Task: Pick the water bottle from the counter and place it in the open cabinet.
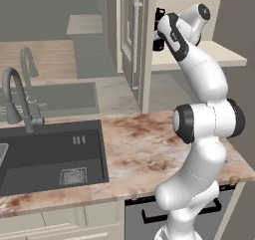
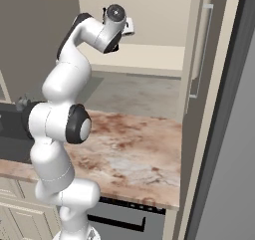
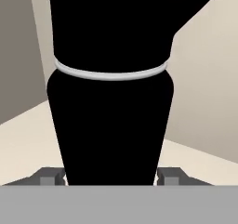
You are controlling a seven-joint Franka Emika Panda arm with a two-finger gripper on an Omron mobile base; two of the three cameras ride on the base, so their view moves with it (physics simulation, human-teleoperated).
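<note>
claw (image 3: 109, 177): I saw it clamped on the water bottle (image 3: 109, 102) | place: bottle raised over the open cabinet (image 2: 149, 57) shelf, far above the counter (image 1: 149, 144)

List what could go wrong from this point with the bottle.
1. The hand holds the bottle low on its body, above the cabinet shelf; releasing it off the shelf could tip it.
2. The hand works close to the cabinet's front edge; bottle or wrist could knock the door.
</note>
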